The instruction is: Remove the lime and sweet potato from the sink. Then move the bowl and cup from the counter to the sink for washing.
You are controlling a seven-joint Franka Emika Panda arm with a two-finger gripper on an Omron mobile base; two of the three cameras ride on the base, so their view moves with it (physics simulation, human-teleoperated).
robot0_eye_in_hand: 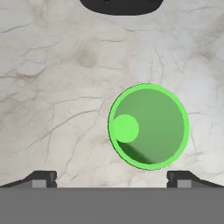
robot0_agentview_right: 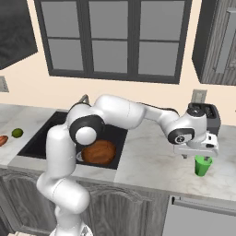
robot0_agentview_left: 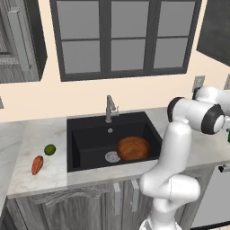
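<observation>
Over the counter [robot0_agentview_right: 152, 159] right of the sink [robot0_agentview_left: 90, 139], the gripper [robot0_agentview_right: 197, 156] is hanging just above the cup [robot0_agentview_right: 201, 167], pointing straight down. Fingers are standing wide apart, holding nothing; in the hand view the two tips [robot0_eye_in_hand: 41, 178] are sitting far apart at the bottom edge with the cup [robot0_eye_in_hand: 148, 127] between and beyond them, closer to the right tip. Cup is standing upright on the marbled counter [robot0_eye_in_hand: 57, 87], open mouth facing the camera, empty inside.

Bowl [robot0_agentview_left: 133, 148] is lying inside the sink, on the right part of the basin floor, just beside the drain [robot0_agentview_left: 112, 157]; in the right base view the bowl [robot0_agentview_right: 98, 152] is showing partly behind the arm. Faucet [robot0_agentview_left: 109, 108] is standing at the sink's back edge.

Lime [robot0_agentview_left: 50, 149] and potato [robot0_agentview_left: 37, 165] are resting on the counter left of the sink, near each other but not touching, lime farther back, potato nearer the front edge. Both are also showing at the left edge of the right base view, lime [robot0_agentview_right: 17, 133] and potato [robot0_agentview_right: 2, 140]
</observation>
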